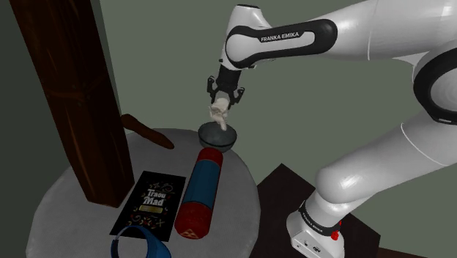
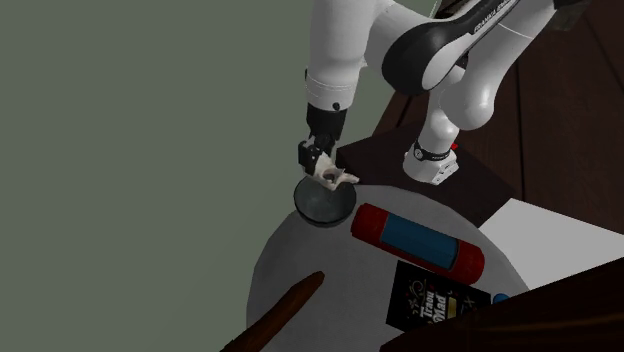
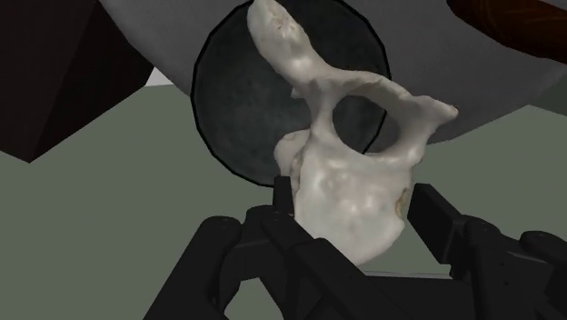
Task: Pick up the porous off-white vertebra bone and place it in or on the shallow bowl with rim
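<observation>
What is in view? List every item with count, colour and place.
vertebra bone: 1, off-white, above the bowl
bowl: 1, dark grey, on the table
cylinder: 1, red and blue, lying beside the box
box: 1, black, printed, flat on the table
stick: 1, brown, at the table's rim
band: 1, blue, shoulder view's bottom edge
post: 1, dark brown, upright, shoulder view's left
table: 1, grey, round
stand: 1, dark, under the arm
arm: 1, white
gripper: 1, black, clasping the bone

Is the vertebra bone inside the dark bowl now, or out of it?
Out of it: the hand clasps the bone above the bowl, whose inside looks empty.
</observation>
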`<state>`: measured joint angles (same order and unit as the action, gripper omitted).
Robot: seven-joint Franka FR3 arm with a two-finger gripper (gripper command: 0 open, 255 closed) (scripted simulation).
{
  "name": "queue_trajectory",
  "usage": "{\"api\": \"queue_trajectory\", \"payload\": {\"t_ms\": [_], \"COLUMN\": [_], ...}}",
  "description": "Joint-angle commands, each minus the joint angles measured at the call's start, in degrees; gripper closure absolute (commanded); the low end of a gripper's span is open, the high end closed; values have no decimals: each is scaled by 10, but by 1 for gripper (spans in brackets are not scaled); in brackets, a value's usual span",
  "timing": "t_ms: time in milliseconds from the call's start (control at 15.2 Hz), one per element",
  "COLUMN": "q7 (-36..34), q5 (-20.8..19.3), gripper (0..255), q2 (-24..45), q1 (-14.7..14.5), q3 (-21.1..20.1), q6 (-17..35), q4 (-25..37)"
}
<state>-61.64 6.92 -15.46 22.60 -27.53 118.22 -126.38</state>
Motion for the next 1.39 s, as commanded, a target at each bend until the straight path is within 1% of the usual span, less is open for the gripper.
{"api": "queue_trajectory", "payload": {"t_ms": [0,924,1320], "q7": [14,0,-1], "q5": [1,-13,-14], "gripper": [255,255,255], "q2": [-1,43,45], "q1": [3,5,5], "q3": [7,-8,-9], "q6": [10,123,127], "q4": [-11,-83,-85]}}
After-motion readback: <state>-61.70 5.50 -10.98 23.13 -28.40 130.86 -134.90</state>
